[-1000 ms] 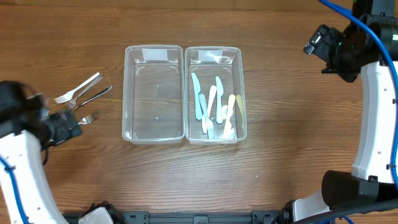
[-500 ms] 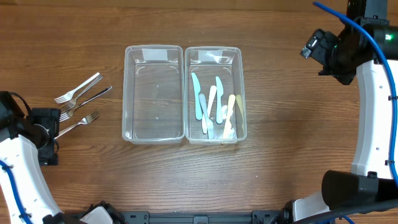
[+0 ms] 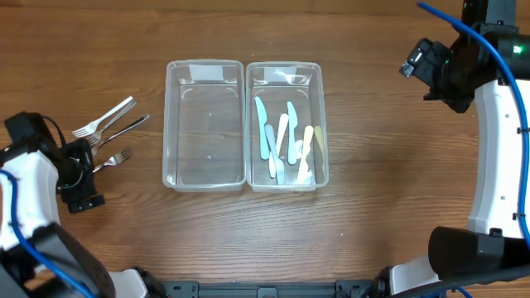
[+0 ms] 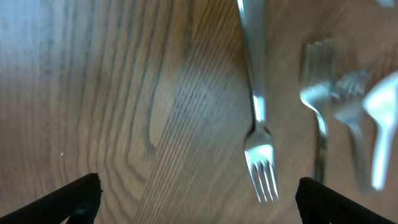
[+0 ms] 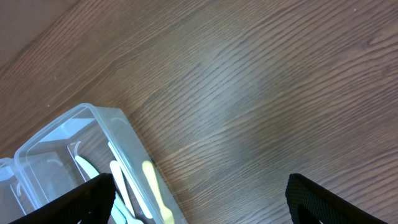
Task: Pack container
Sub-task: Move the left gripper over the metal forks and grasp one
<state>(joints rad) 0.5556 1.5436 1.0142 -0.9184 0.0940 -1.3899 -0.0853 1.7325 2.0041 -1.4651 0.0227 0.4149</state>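
While checking surface (image 3: 373, 223), note left pincer (image 4: 199, 190) spread, empty, near forks (image 3: 108, 132). Note right pincer (image 5: 200, 190) spread, empty too.

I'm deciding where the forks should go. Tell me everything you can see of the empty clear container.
The empty container is a clear plastic rectangular tub with rounded corners and a raised rim, upright, open, no lid. Nothing lies inside; the wooden table shows through its floor. Its long side abuts a matching tub holding pastel knives. The forks lie apart from it on the table.
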